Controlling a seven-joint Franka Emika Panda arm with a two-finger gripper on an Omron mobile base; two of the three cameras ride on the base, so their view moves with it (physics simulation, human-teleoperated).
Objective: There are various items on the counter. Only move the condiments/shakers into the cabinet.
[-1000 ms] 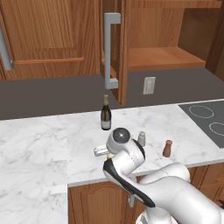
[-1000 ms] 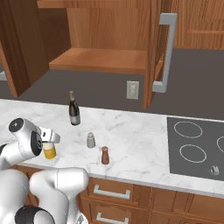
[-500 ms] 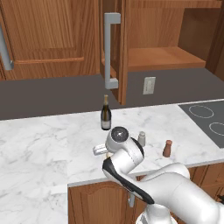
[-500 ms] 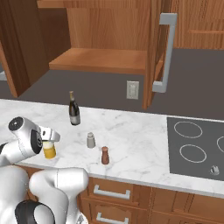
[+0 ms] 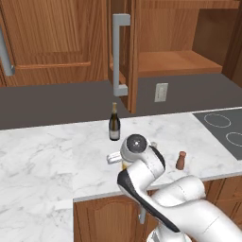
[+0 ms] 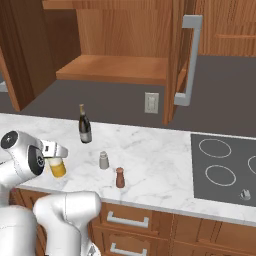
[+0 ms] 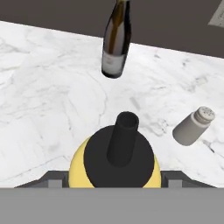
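The yellow squeeze bottle (image 7: 120, 153) with its black pointed cap is held just above the white marble counter (image 7: 43, 87), in my hand. My gripper (image 7: 114, 177) is shut on the bottle, with one fingertip pressed to each side. From the right base view, the gripper (image 6: 56, 160) holds the yellow squeeze bottle (image 6: 58, 169) near the counter's front edge. The grey shaker (image 6: 103, 160) and brown shaker (image 6: 120, 177) stand to its right. The dark wine bottle (image 6: 85, 127) is behind them. The open wall cabinet's shelf (image 6: 115, 67) is above and bare.
The open cabinet door with its long grey bar handle (image 6: 190, 60) hangs above the counter's middle. A cooktop (image 6: 225, 167) lies at the right end. A wall outlet (image 6: 151, 102) sits on the dark backsplash. The arm hides most of the yellow bottle in the left base view.
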